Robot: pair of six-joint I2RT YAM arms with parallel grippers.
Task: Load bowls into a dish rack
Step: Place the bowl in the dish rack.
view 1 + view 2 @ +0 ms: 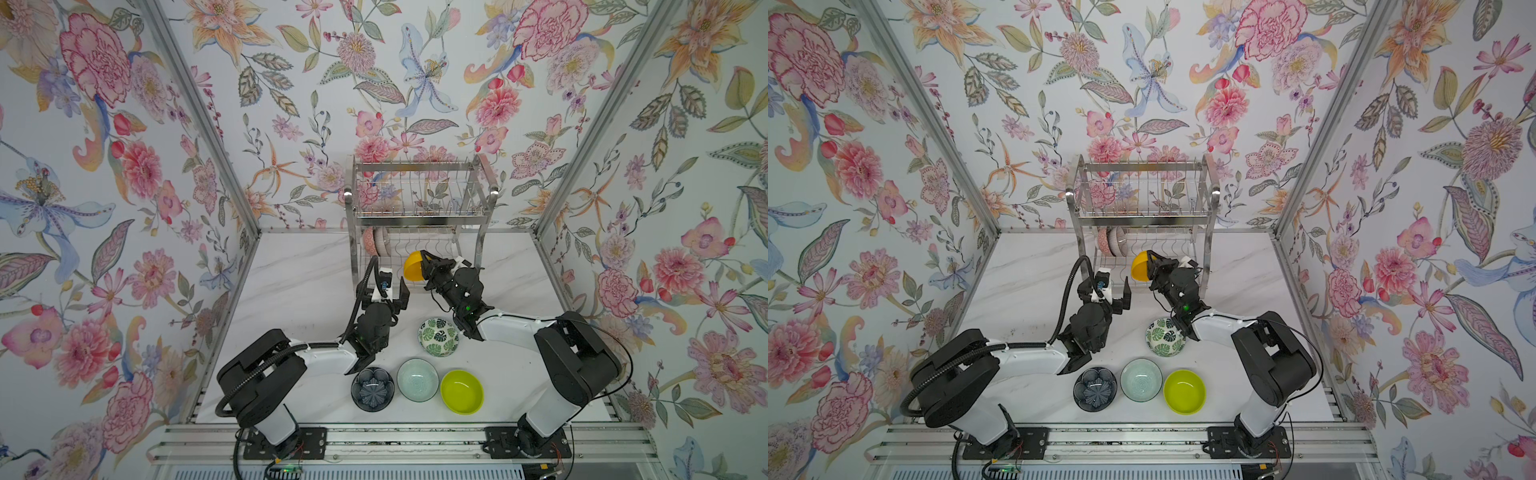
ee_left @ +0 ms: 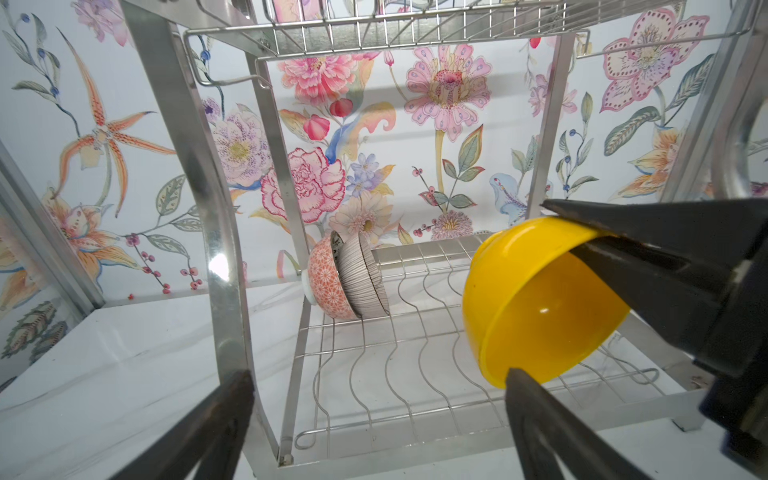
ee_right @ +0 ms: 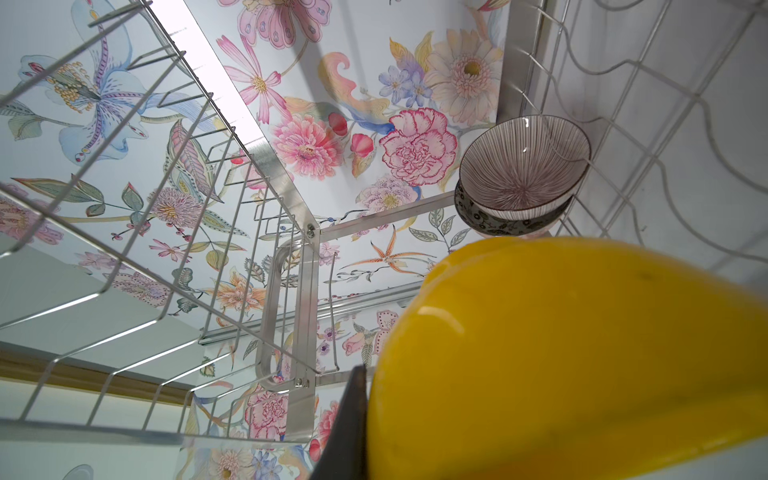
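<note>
My right gripper (image 1: 426,259) (image 1: 1152,258) is shut on the rim of the orange-yellow bowl (image 1: 413,266) (image 2: 536,299) (image 3: 582,353). It holds the bowl on edge at the front of the dish rack's (image 1: 419,199) (image 1: 1142,195) lower tier (image 2: 415,357). My left gripper (image 1: 384,291) (image 2: 378,376) hangs open just in front of the rack, one finger close beside the held bowl's rim. At the tier's left end a striped bowl and a coral patterned bowl (image 2: 328,278) stand nested on edge.
On the marble table (image 1: 299,291) near the front sit a green leaf-print bowl (image 1: 438,337), a dark blue flower-shaped bowl (image 1: 372,389), a pale mint bowl (image 1: 417,380) and a lime green bowl (image 1: 462,392). Floral walls close in three sides.
</note>
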